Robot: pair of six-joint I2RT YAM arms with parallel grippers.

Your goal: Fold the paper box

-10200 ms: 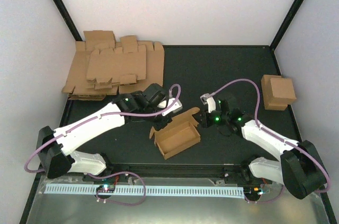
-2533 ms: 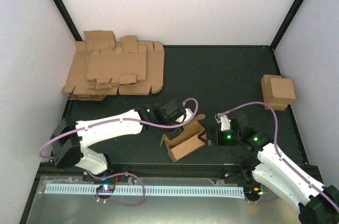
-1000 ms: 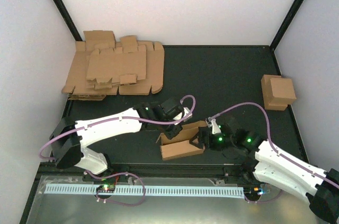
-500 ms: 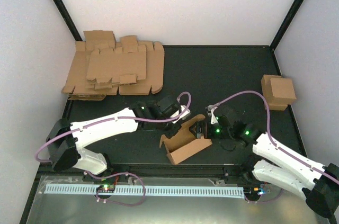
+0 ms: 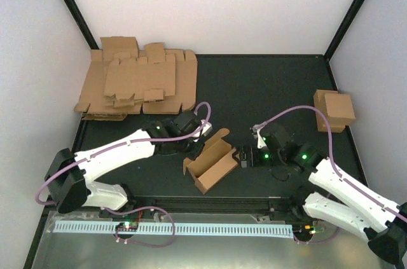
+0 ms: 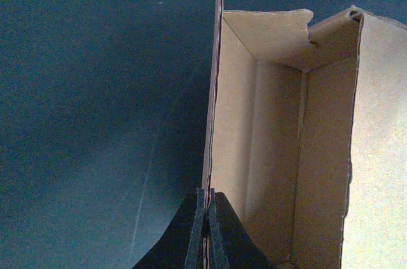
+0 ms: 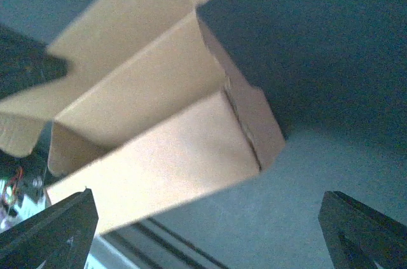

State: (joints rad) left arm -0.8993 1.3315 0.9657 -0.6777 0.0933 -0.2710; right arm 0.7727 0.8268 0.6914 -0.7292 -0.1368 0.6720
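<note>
The paper box [image 5: 213, 163] is a half-folded brown carton with its top open, lying slanted near the front middle of the black mat. My left gripper [image 5: 198, 144] is at its back left side. In the left wrist view it [image 6: 206, 218] is shut on the thin edge of one long wall of the box [image 6: 273, 154]. My right gripper [image 5: 244, 156] stands open just right of the box's end, apart from it. In the right wrist view its fingertips [image 7: 63, 227] are spread wide, and the box [image 7: 159, 148] sits ahead of them, not between them.
A pile of flat brown blanks [image 5: 137, 84] lies at the back left. A folded, closed box [image 5: 334, 110] stands at the right edge. A metal rail [image 5: 191, 227] runs along the near edge in front of the arm bases.
The box has swung round from lying lengthwise to slanted, carried by my left gripper, which has drawn back leftward. My right gripper has opened fully and backed off the box's end.
</note>
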